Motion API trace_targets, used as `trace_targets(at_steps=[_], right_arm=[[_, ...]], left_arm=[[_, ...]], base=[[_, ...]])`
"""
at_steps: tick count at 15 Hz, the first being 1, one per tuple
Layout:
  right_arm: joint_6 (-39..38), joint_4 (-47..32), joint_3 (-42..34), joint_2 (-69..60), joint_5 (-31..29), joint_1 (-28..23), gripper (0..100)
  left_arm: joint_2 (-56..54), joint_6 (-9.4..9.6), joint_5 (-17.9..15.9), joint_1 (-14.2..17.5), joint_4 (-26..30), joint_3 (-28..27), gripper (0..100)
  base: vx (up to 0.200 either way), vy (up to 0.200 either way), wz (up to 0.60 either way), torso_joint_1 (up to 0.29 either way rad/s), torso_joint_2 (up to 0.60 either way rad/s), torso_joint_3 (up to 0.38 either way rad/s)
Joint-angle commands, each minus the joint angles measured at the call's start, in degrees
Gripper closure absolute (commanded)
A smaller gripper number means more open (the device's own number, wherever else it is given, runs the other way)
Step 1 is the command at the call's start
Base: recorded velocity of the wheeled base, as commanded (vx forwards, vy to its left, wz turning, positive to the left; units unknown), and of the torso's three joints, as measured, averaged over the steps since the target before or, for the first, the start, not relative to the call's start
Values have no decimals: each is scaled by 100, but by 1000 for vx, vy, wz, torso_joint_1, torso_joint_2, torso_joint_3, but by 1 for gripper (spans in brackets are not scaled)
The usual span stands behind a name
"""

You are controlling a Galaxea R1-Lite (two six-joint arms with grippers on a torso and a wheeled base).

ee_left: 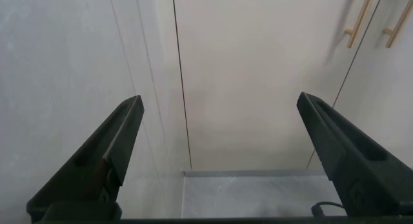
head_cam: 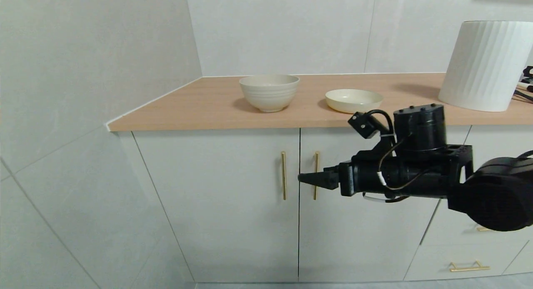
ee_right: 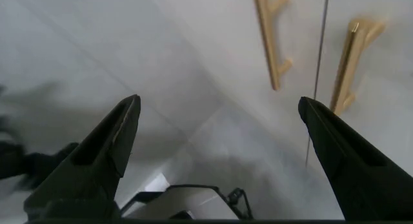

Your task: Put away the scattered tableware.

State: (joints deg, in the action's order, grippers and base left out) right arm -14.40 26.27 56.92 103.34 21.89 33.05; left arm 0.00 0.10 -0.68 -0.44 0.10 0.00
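Closest to you, your right gripper (head_cam: pixel 304 178) lies level in front of the cabinet. Its matte black, tapered fingers are spread wide with nothing between them, and from the head view they line up into one wedge-shaped point. Your left gripper (ee_left: pixel 219 100) is also spread wide and empty, facing a smooth pale panel.

Just behind the right gripper's tip are two flat off-white cabinet doors (head_cam: pixel 233 205). Each has a slim brass bar handle (head_cam: pixel 283 175) set upright beside the centre seam, and the tip reaches that seam across the right-hand handle.

Above the doors, the countertop (head_cam: pixel 187 110) is a matte wood-grain slab. At 11 o'clock from the gripper's tip, the bowl (head_cam: pixel 269 92) sits upright on it. It is deep, round and cream, with faint ridges around its wall. At 1 o'clock lies the dish (head_cam: pixel 353 100), shallow, smooth and cream, apart from the bowl. At 2 o'clock stands a tall white ribbed container (head_cam: pixel 483 66). Glossy pale wall tiles (head_cam: pixel 283 31) close the back.
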Motion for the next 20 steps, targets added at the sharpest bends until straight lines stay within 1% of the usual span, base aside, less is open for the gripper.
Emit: trace_targets(at_steps=[1, 3, 4, 8, 9, 11, 15, 18, 20], right_arm=[[-10, 80, 127, 679, -194, 53, 0], [-2, 458, 83, 793, -581, 53, 0], [7, 511, 109, 811, -713, 53, 0], [-10, 669, 241, 1048, -836, -18, 0], [-10, 801, 250, 1171, -924, -35, 0], [-2, 1319, 250, 1417, -1179, -53, 0], [-81, 1433, 381, 1689, -1187, -79, 0], [-476, 1978, 390, 1900, -1152, -35, 0], [-511, 2128, 381, 2023, -1135, 17, 0]], left_arm=[[0, -1, -2, 0, -1, 0, 0], [0, -1, -2, 0, -1, 0, 0], [0, -1, -2, 0, -1, 0, 0], [0, -1, -2, 0, -1, 0, 0], [0, -1, -2, 0, -1, 0, 0], [0, -1, -2, 0, -1, 0, 0], [0, -1, -2, 0, -1, 0, 0], [0, -1, 7, 0, -1, 0, 0], [0, -1, -2, 0, -1, 0, 0]], base=[[0, 0, 0, 0, 0, 0], [0, 0, 0, 0, 0, 0], [0, 0, 0, 0, 0, 0], [0, 0, 0, 0, 0, 0], [0, 0, 0, 0, 0, 0], [0, 0, 0, 0, 0, 0], [0, 0, 0, 0, 0, 0], [0, 0, 0, 0, 0, 0], [0, 0, 0, 0, 0, 0]])
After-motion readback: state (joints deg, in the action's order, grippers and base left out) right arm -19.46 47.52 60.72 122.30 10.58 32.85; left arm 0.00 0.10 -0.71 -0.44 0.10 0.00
